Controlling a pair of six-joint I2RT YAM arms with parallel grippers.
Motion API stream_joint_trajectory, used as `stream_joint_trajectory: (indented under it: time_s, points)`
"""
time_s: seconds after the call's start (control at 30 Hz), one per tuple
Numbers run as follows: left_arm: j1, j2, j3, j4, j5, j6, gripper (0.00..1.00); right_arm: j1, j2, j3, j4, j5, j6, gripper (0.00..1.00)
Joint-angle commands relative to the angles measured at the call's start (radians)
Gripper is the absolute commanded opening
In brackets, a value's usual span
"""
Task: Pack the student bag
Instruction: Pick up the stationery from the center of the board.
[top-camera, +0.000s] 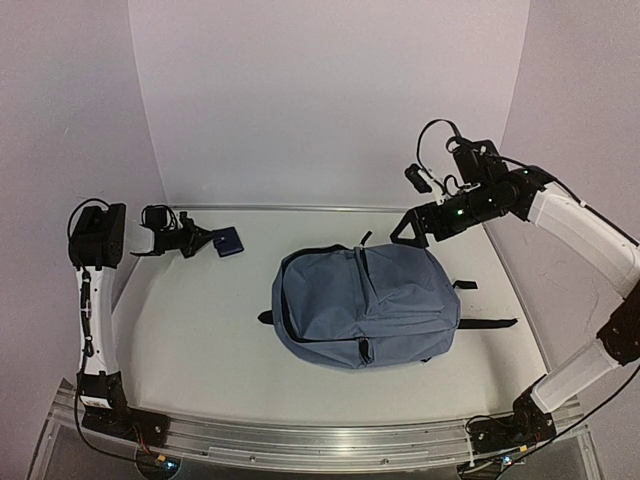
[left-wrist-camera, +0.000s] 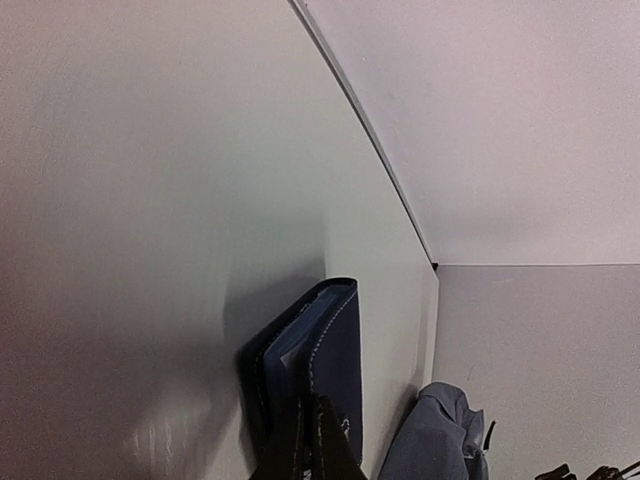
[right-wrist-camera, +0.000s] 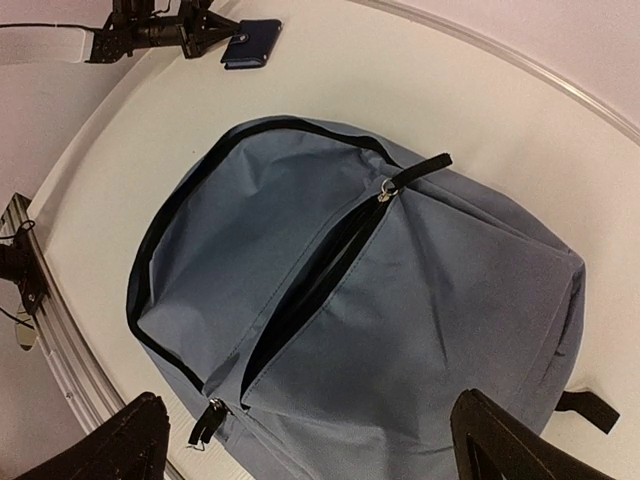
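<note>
Left gripper (top-camera: 203, 241) seen at far left, low over table (top-camera: 200, 340), fingers pinched shut on edge of small navy book (top-camera: 229, 242). Book appears to rest on table, not yet lifted. Bag (top-camera: 365, 305) laid flat mid-table, right of book and well apart from it; zips seen open, nothing visible inside. Right gripper (top-camera: 412, 228) held above far right edge of bag, jaws spread wide, nothing held. Judged: packing barely begun; book to be carried over and put in.
</note>
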Motion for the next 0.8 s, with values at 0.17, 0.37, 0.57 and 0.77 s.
stream_joint_trajectory:
  time_s: [0.17, 0.37, 0.57, 0.77]
  points:
    - [-0.011, -0.330, -0.156, 0.210, 0.086, -0.126, 0.00, -0.005, 0.056, 0.171, 0.019, -0.032, 0.024, 0.98]
    - [-0.105, -0.492, -0.224, 0.217, 0.128, -0.122, 0.00, -0.005, 0.117, 0.224, 0.024, -0.143, 0.060, 0.98]
    - [-0.303, -0.627, -0.273, 0.238, 0.183, -0.107, 0.00, -0.005, 0.182, 0.234, 0.098, -0.349, 0.156, 0.98]
    - [-0.484, -0.660, -0.306, 0.440, 0.195, -0.263, 0.00, -0.005, 0.212, 0.193, 0.215, -0.487, 0.252, 0.98]
